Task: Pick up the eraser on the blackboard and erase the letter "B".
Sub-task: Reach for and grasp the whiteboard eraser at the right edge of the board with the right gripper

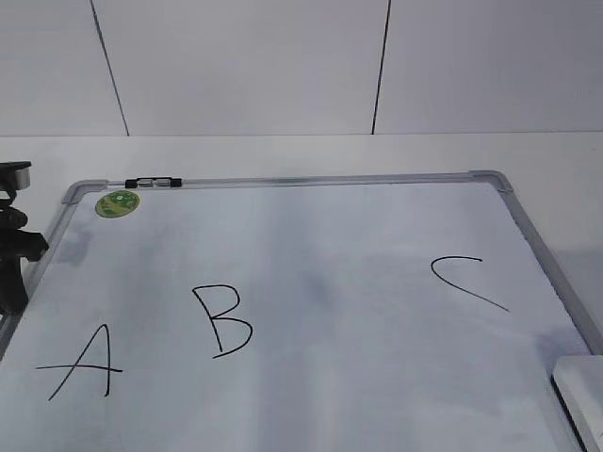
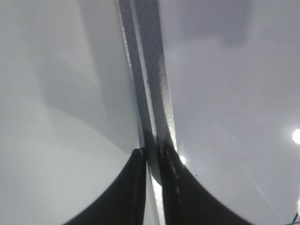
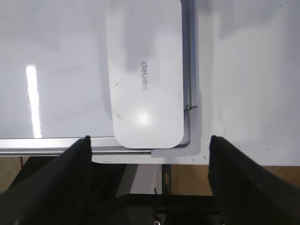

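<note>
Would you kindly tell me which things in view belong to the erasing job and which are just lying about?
Belong to the job:
- eraser, lying in the board's corner
- blackboard, a white board with a grey frame
- letter "B", not yet erased
- right hand, open, above the eraser

Just lying about:
- letter A
- letter C
- green sticker
- black clip on the top frame

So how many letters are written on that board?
3: A near the left, B just right of it, C toward the right. None appears hidden.
</note>
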